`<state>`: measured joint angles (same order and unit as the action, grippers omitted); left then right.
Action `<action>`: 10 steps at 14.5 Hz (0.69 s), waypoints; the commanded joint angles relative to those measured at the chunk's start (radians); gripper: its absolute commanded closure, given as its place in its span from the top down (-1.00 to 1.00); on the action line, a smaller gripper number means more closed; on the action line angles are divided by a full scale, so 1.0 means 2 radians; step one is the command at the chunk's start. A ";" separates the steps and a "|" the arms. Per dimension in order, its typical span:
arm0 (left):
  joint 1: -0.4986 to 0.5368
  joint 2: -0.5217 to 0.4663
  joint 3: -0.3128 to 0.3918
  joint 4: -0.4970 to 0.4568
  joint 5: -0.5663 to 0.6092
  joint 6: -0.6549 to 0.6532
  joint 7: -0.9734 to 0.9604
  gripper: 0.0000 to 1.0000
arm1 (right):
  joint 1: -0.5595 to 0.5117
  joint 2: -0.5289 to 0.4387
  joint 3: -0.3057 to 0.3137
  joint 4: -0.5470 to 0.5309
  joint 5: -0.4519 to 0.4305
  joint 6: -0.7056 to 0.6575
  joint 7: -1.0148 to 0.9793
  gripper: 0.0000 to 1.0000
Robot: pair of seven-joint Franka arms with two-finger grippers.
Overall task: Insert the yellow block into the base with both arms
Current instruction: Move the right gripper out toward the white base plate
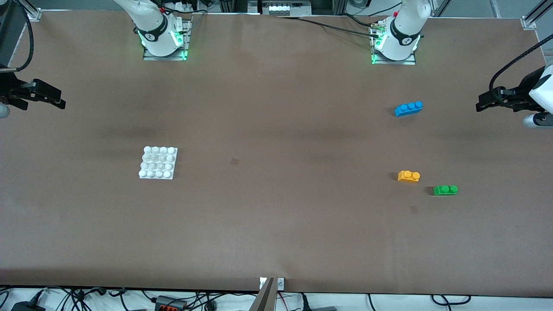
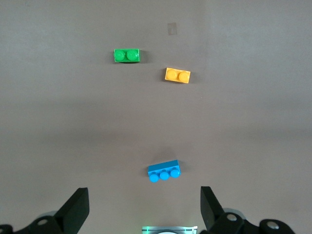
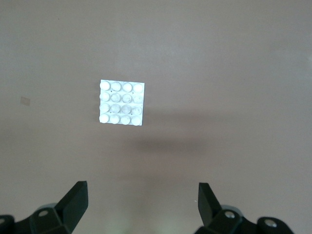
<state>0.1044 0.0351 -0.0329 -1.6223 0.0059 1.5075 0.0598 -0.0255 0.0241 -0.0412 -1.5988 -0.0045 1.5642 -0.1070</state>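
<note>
- The yellow block (image 1: 408, 176) lies flat on the brown tabletop (image 1: 276, 224) toward the left arm's end, studs up, untouched.
- A green brick (image 1: 445, 190) sits near it, at about 4 o'clock from it in the front view and a little nearer that camera; a blue three-stud brick (image 1: 408, 108) lies at about 12 o'clock, farther from the camera.
- The base (image 1: 158, 163) rests well apart, toward the right arm's end, its studs bare.
- The left gripper (image 2: 145, 207) hangs spread wide over the tabletop, holding nothing.
- The right gripper (image 3: 143, 202) is equally wide apart and empty, up over the tabletop.
- No readable writing shows on the bricks or the base.
- The left wrist view shows the three bricks only; the right wrist view shows the base alone; the front view shows all four.
</note>
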 commanded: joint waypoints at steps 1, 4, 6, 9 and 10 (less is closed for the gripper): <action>0.002 -0.006 0.000 -0.004 0.008 0.000 0.008 1.00 | 0.000 -0.010 0.001 -0.011 -0.002 0.005 0.001 1.00; 0.002 -0.006 0.000 -0.004 0.008 0.000 0.008 1.00 | 0.000 -0.010 0.001 -0.011 -0.002 0.004 -0.001 1.00; 0.003 -0.006 0.000 -0.004 0.008 0.000 0.008 1.00 | 0.000 -0.009 0.001 -0.011 -0.005 0.004 -0.002 1.00; 0.003 -0.005 0.000 -0.004 0.008 0.000 0.008 1.00 | 0.003 -0.005 0.001 -0.011 -0.005 0.000 -0.003 1.00; 0.003 -0.006 0.000 -0.004 0.008 0.000 0.008 1.00 | 0.004 0.002 0.001 -0.011 -0.005 -0.002 -0.002 1.00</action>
<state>0.1050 0.0351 -0.0322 -1.6223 0.0059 1.5075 0.0598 -0.0247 0.0272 -0.0412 -1.6028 -0.0045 1.5628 -0.1070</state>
